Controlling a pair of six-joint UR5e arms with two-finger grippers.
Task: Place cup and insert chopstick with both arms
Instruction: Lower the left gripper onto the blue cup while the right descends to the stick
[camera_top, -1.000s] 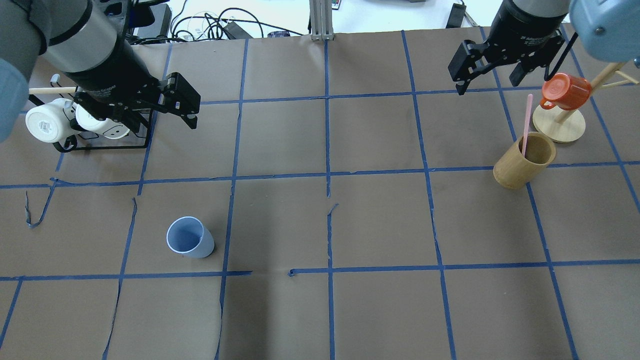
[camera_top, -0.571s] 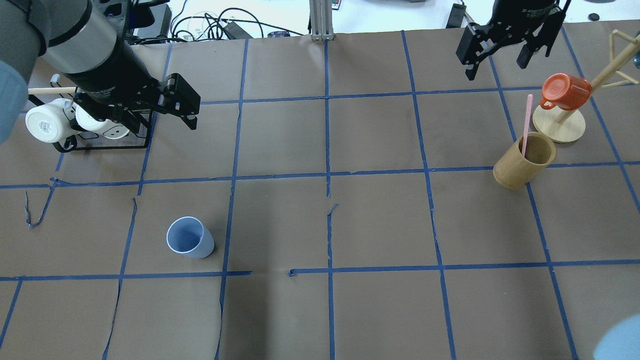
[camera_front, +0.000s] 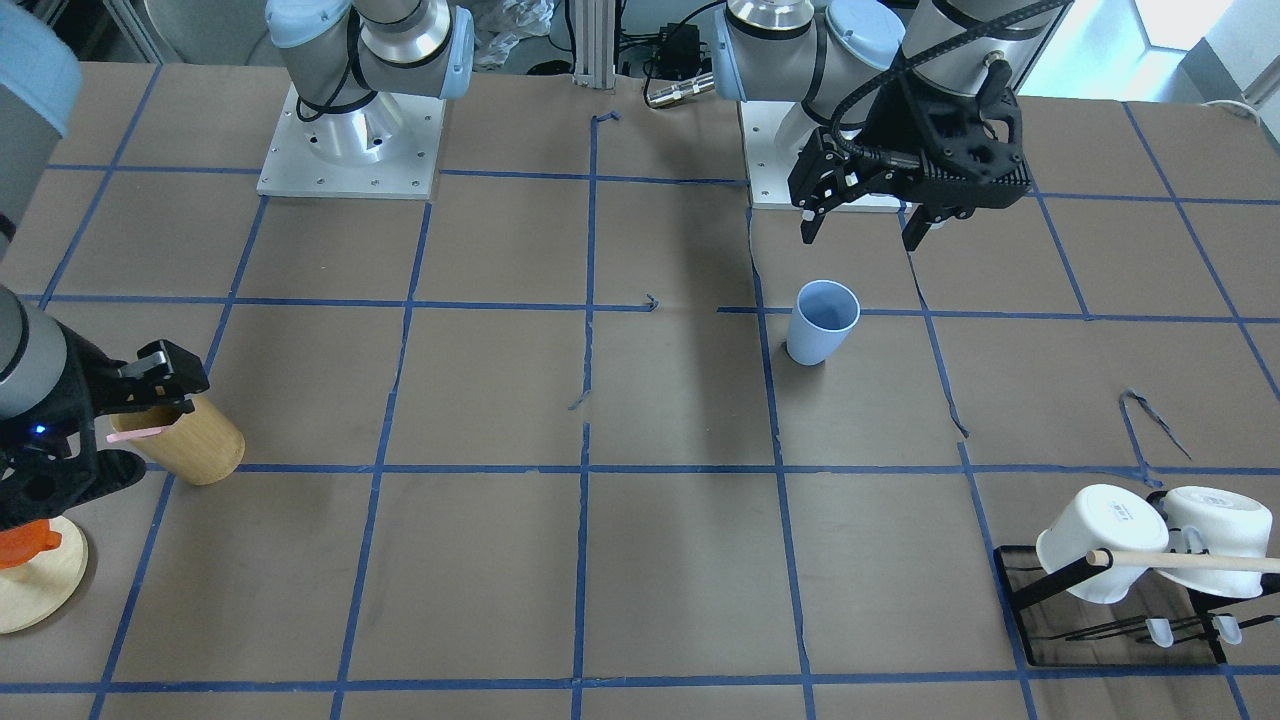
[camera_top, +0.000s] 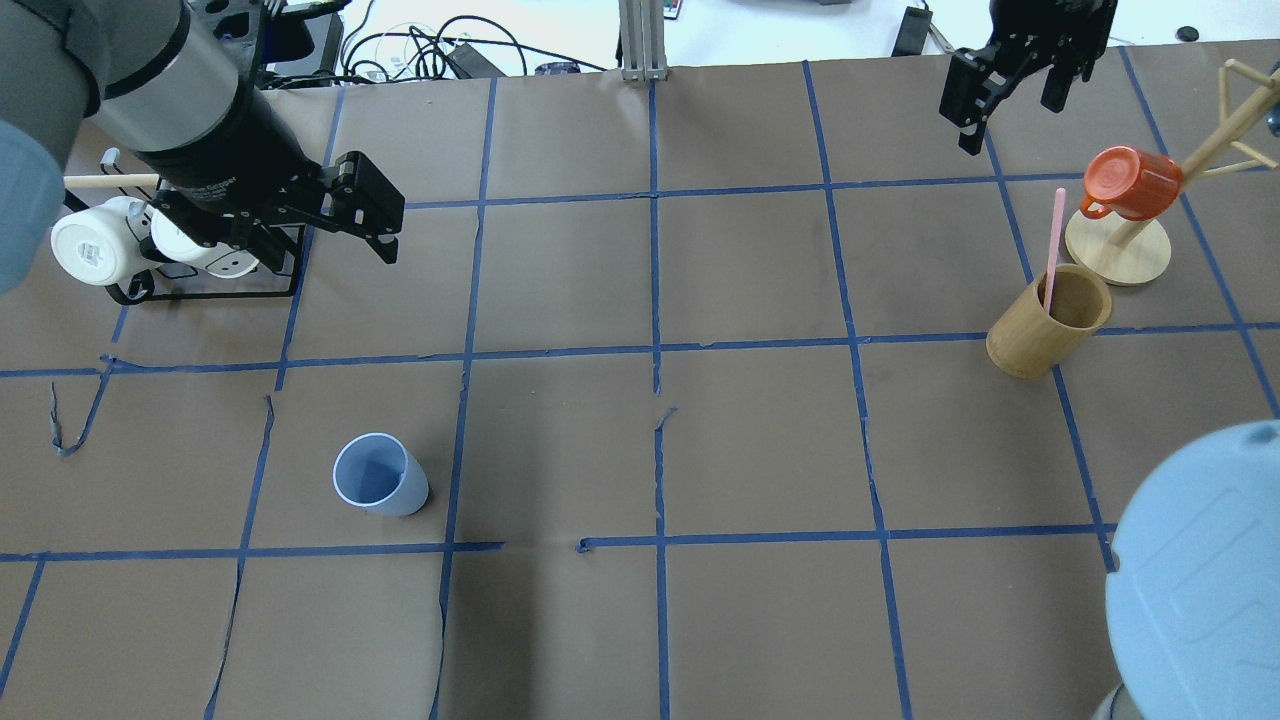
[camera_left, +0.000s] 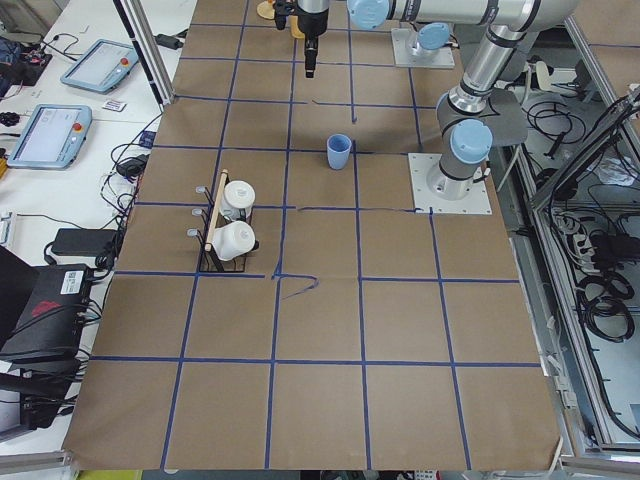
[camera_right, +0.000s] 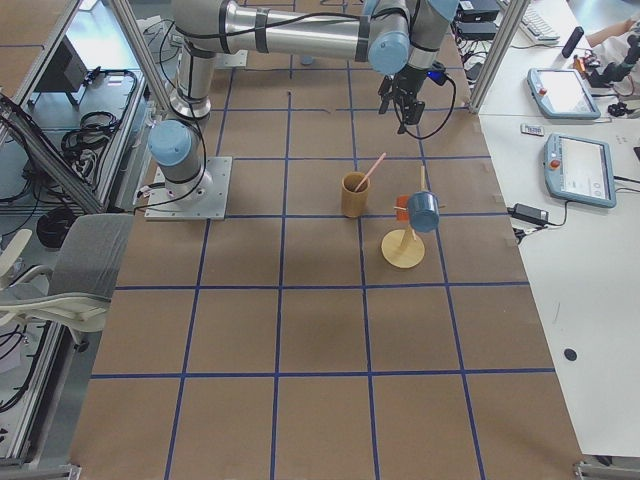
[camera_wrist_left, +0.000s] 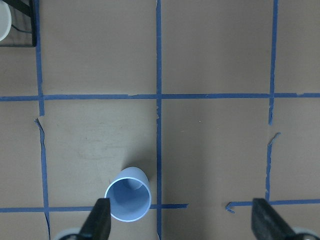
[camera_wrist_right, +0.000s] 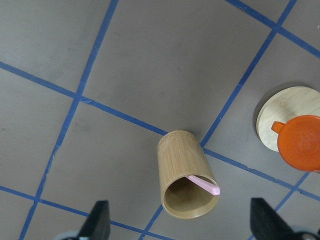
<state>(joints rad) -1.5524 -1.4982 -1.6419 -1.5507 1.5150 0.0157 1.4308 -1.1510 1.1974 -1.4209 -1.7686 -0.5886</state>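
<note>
The light blue cup stands upright and empty on the brown paper, left of centre; it also shows in the front view and the left wrist view. One pink chopstick leans in the tan bamboo cup at the right; the right wrist view shows its tip at the rim. My left gripper is open and empty, high above the table, beyond the blue cup. My right gripper is open and empty, high above and beyond the bamboo cup.
A black wire rack with two white mugs and a beige rod stands at the far left. An orange mug hangs on a wooden mug tree right of the bamboo cup. My right arm's blue elbow joint fills the near right corner.
My right gripper has moved toward the far edge of the overhead view, away from the bamboo cup, and its elbow has come into the near right corner. My left gripper has barely shifted.
</note>
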